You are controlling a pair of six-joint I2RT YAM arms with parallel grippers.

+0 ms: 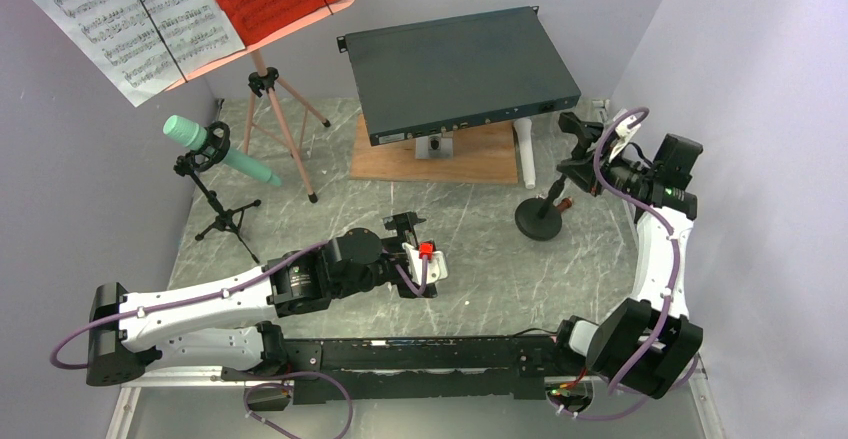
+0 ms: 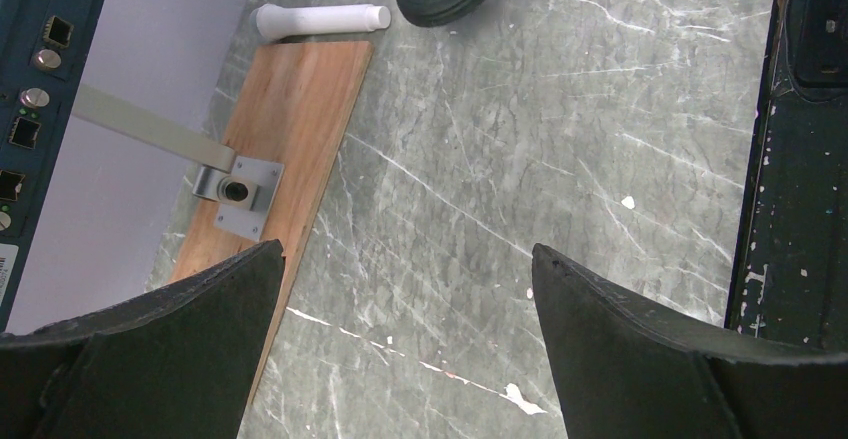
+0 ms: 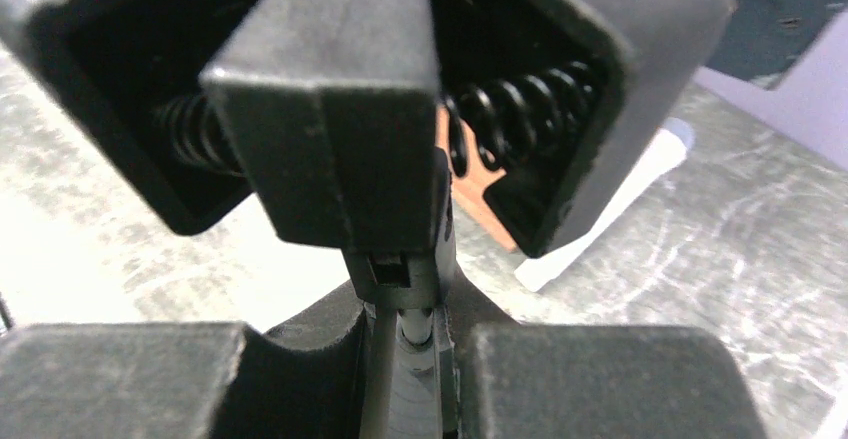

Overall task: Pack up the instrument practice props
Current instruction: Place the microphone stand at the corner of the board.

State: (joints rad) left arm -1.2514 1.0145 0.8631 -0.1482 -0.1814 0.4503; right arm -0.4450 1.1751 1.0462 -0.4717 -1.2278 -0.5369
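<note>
One-handed: pinched the mic stand (image 1: pixel 540 221) with the right fingers (image 1: pixel 580 151), right of frame, seemingly to lift it upright. Spread the left fingers (image 1: pixel 405 227) wide, empty, above the central worktop (image 1: pixel 480 264).

The tabletop (image 1: pixel 480 259) is grey-green marbled stone with white veins and scratches. In the upper middle of the overhead view a wooden board (image 1: pixel 470 159) lies flat on it. A white tube (image 1: pixel 524 149) lies just beside the board's right edge. Right of centre, the round-based mic stand (image 1: pixel 538 221) hangs from the right gripper, its black disc foot off the table. In the upper left, the salmon-pink music stand (image 1: pixel 263 82) and a small black tripod stand (image 1: pixel 228 217) rest on spread legs. A black rail (image 1: pixel 420 369) runs along the bottom.
</note>
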